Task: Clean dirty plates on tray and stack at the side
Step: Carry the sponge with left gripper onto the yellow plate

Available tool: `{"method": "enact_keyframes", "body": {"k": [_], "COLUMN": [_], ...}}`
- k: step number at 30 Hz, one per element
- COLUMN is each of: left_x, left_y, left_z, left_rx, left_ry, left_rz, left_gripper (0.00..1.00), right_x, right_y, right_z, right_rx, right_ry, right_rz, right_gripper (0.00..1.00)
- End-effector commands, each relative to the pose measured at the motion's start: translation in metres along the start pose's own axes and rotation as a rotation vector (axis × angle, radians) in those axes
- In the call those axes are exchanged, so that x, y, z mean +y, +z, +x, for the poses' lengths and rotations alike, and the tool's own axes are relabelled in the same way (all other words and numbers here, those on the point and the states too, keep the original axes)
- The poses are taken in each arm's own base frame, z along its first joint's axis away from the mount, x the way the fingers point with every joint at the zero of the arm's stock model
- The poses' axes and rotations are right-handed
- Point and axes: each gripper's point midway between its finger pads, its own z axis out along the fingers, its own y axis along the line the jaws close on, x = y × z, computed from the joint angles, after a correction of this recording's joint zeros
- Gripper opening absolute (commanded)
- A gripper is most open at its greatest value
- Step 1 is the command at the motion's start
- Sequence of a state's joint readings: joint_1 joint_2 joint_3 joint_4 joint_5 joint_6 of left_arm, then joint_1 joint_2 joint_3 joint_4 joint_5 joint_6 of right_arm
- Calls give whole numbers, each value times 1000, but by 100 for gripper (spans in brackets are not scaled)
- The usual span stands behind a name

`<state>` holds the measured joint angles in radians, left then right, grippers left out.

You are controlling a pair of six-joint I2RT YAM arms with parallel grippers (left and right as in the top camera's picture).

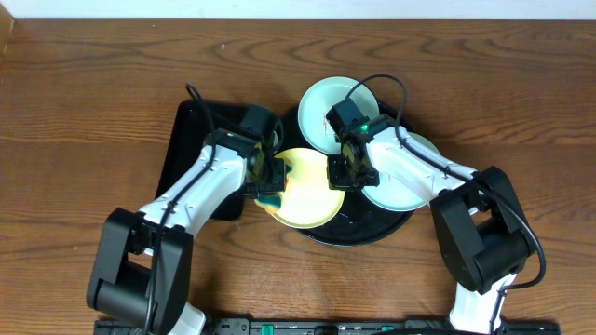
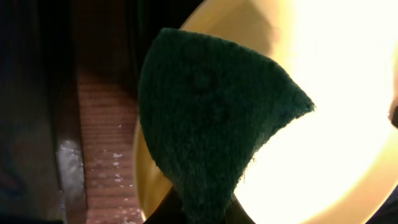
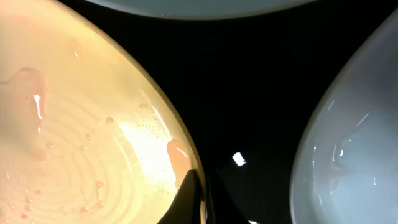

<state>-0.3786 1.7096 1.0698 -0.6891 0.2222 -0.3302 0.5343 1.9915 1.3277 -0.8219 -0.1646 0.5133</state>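
Observation:
The round black tray (image 1: pixel 402 226) holds three plates. A mint plate (image 1: pixel 321 107) lies at the back and another mint plate (image 1: pixel 410 186) at the right. The yellow plate (image 1: pixel 312 200) lies at the front left, overhanging the tray's rim. My left gripper (image 1: pixel 270 191) is shut on a green sponge (image 2: pixel 211 124) that rests against the yellow plate's (image 2: pixel 323 93) left edge. My right gripper (image 3: pixel 198 199) is shut on the yellow plate's (image 3: pixel 93 137) right rim. That plate is wet, with pale red smears. The black tray floor (image 3: pixel 249 81) shows between the plates.
A smaller rectangular black tray (image 1: pixel 182 154) lies to the left of the round tray, partly under my left arm. The brown wooden table (image 1: pixel 84 121) stretches round everything. Both arms reach in from the front edge.

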Motion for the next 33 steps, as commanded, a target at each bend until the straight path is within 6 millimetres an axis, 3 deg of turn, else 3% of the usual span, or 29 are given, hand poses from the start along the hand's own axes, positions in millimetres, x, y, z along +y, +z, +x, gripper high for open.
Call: {"method": "enact_keyframes", "body": {"k": [1,6,11,18,21,24,30,33], "left_x": [3,-7,-28,-72,-79,-59,10,23], "left_y": [10,21,30,24,23,28,27,23], "left_z": [13,35,47,22,11,0,-21,-27], "left_rx": [26,110,192,109,64,11,-111,-146], "left_ry": [2,45,37,116,131,104,-26,-56], "left_rz": [-61,-72,48,270,297,185,-173,-236], "left_gripper": [7,8,7,7,7,7,8,7], "right_x": [-10,-9,-9,-9,-9,-10,-10,-10], "right_y": [5,5,5,5,5,5,5,5], "right_z": [-2,-1,-1,-1,0,1,1,1], "right_rx": [-2,-2,-3,-2,1,4,4,4], "right_ry": [27,26,21,18,18,19,19,19], "right_rz": [38,38,41,41,43,45,45,45], "right_gripper": [1,1,1,1,1,1,1,1]}}
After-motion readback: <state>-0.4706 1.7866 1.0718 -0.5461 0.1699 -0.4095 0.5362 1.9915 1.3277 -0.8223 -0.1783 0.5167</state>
